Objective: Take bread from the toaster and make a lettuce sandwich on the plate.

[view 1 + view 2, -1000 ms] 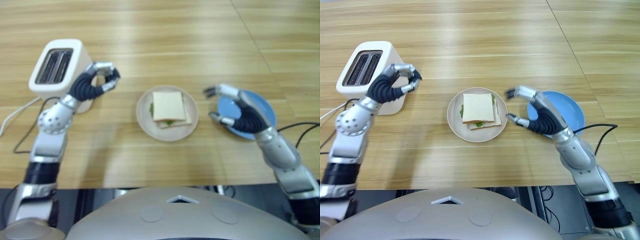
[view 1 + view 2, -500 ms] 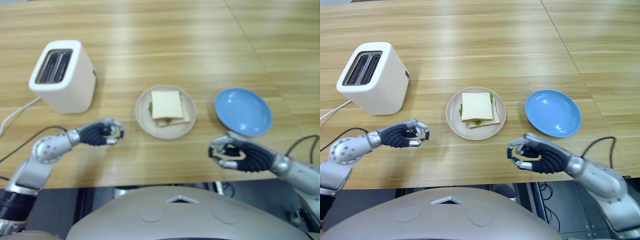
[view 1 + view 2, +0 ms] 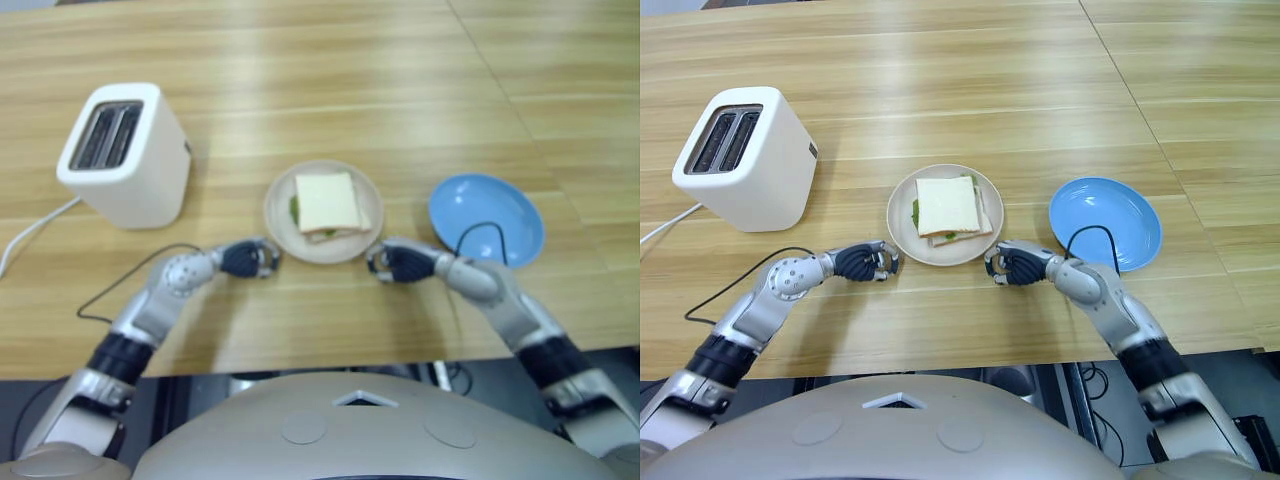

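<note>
Sandwich [image 3: 945,207] laid on the beige plate [image 3: 940,252], between toaster [image 3: 740,160] and blue dish [image 3: 1122,205].
Left hand [image 3: 865,262] and right hand [image 3: 1015,265] are curled closed, nothing grasped, just beside the plate's near rim.

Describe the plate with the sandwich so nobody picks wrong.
On the wooden table, look right of the white toaster. There sits the beige plate; unlike the blue plate further right, it carries a lettuce sandwich.

A light wooden tabletop [image 3: 940,60] with plank seams spans the scene. Soft glare brightens its upper middle. Dark floor [image 3: 1105,385] shows below its near edge.
</note>
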